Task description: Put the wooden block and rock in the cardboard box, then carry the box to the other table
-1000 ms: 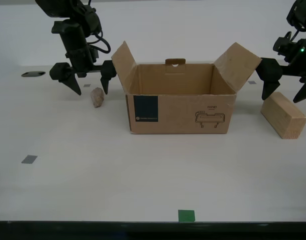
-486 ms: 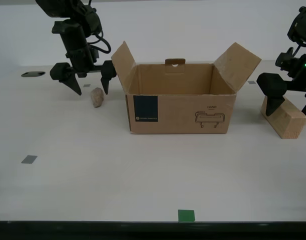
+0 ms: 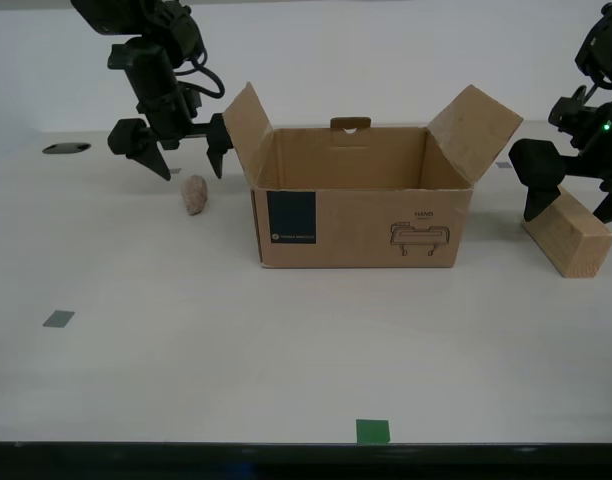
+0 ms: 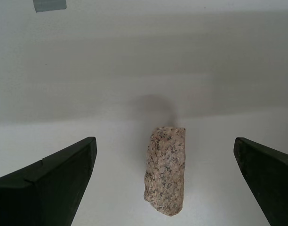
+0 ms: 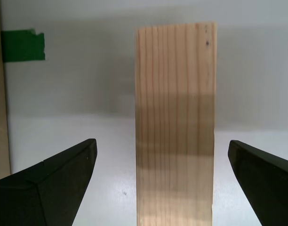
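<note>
Here, all places are given relative to the cardboard box (image 3: 358,193).

Box: stands open on the table (image 3: 236,340), flaps spread; its front bears a dark teal label panel (image 3: 291,219) with small print too fine to read, and a line drawing (image 3: 420,237) with the word "HAND" above it.

Rock: the rock (image 3: 194,195) lies on the table near the box's end toward the exterior view's left, not touching it; in the second wrist view (image 4: 165,170) its long axis runs straight away from the camera, between the fingers.

Block: the wooden block (image 3: 568,232) lies flat on the table beyond the box's end toward the exterior view's right, apart from it, angled to the box front; in the first wrist view (image 5: 176,125) its grain and long axis run straight away from the camera.

Second gripper: my second gripper (image 3: 176,150) hangs above the rock, spread wide, holding nothing.

First gripper: my first gripper (image 3: 576,195) is spread wide astride the block's far end, fingers clear of the wood.

In the wrist views: a green tape piece (image 5: 22,45) and a strip of the box edge beside the block; a grey square (image 4: 49,5) beyond the rock.

Only in the exterior view: the box print, a green square (image 3: 372,431) at the table's front edge.
</note>
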Available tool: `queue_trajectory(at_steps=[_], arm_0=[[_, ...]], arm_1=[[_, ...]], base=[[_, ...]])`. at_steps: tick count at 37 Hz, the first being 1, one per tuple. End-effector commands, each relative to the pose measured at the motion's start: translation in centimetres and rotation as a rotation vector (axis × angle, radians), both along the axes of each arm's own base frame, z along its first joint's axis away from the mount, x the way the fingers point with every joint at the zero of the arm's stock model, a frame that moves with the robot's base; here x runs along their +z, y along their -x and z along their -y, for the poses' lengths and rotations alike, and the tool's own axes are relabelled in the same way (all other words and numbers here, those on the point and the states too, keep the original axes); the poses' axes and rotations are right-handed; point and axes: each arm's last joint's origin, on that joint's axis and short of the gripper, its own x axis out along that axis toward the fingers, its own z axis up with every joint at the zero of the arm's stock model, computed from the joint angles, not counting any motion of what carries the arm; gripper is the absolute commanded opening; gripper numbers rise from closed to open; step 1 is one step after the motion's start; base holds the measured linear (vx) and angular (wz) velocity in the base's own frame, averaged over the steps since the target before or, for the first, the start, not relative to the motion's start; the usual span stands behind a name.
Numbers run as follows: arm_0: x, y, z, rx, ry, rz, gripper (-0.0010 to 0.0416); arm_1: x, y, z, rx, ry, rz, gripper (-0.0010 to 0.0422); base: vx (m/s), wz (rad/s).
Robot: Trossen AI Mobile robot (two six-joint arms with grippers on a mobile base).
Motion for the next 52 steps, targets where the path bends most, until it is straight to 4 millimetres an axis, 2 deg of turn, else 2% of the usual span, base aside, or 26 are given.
queue_trajectory(at_steps=[1,8,14,19,34,52], arm_0=[[0.1,-0.3,0.0,-0.006,-0.006,0.028,0.039],[0.1,-0.4,0.0,-0.006,-0.006,0.045,0.0389],[-0.5,0.3,-0.1,-0.015,-0.011,0.03,0.039],[-1.1,0.7,-0.3,-0.015,-0.014,0.058,0.039],[-1.1,0.8,-0.6,-0.005,-0.015,0.053,0.0389],[-1.2,0.9,-0.9,0.008,-0.014,0.048,0.0389]], arm_1=[[0.0,0.0,0.1,-0.002,-0.001,0.002,0.04],[0.0,-0.2,0.1,-0.003,0.003,0.021,0.04],[-0.1,-0.3,0.1,-0.018,0.005,0.05,0.04],[-0.9,0.0,0.1,-0.019,0.008,0.063,0.04],[-3.3,1.5,-0.3,-0.032,0.001,0.057,0.04],[-3.3,1.5,-0.3,-0.043,-0.002,0.062,0.04]], base=[[0.0,0.0],[0.0,0.0],[0.0,0.0],[0.0,0.0],[0.0,0.0],[0.0,0.0]])
